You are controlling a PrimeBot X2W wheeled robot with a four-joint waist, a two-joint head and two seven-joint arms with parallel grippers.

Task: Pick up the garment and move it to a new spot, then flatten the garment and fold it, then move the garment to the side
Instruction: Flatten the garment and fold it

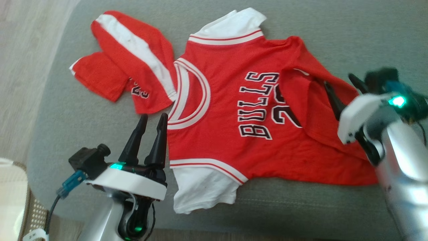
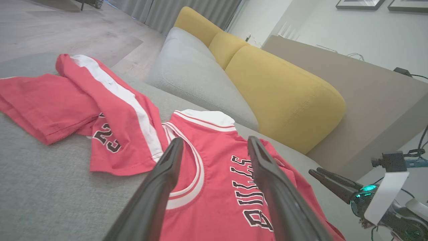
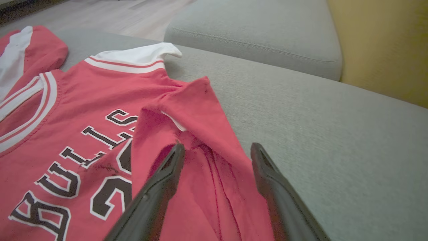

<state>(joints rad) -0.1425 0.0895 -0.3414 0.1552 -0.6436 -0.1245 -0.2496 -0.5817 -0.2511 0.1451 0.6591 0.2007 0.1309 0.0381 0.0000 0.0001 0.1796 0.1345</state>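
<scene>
- the bright red mesh sports jersey [image 1: 234, 110] with white sleeve panels, striped red-and-white trim and black-and-white chest lettering lies chest-up on the grey fabric sofa seat [image 1: 334, 26], near the middle of the head view.
- its neck opening points toward nine o'clock in that view, and its bottom hem toward three o'clock.
- one white sleeve reaches toward twelve o'clock and the other toward six o'clock, near the front edge of the seat.
- at the hem end, around two to three o'clock, part of the red cloth is turned back over the chest and covers some of the number.
- a pair of red shorts with a white side stripe [image 1: 133, 63] lies crumpled at ten o'clock from the jersey, its edge just beside the collar.
- the left gripper [image 1: 153, 117] sits at seven o'clock in the head view with its two dark fingers parted and nothing between them, the tips just beside the collar trim.
- the right gripper [image 1: 338, 80] is at three o'clock, fingers spread wide over the turned-back cloth; the right wrist view shows that fold lying loose between them, not pinched.
- in the left wrist view, yellow back cushions [image 2: 284, 93] stand at one o'clock behind the seat.
</scene>
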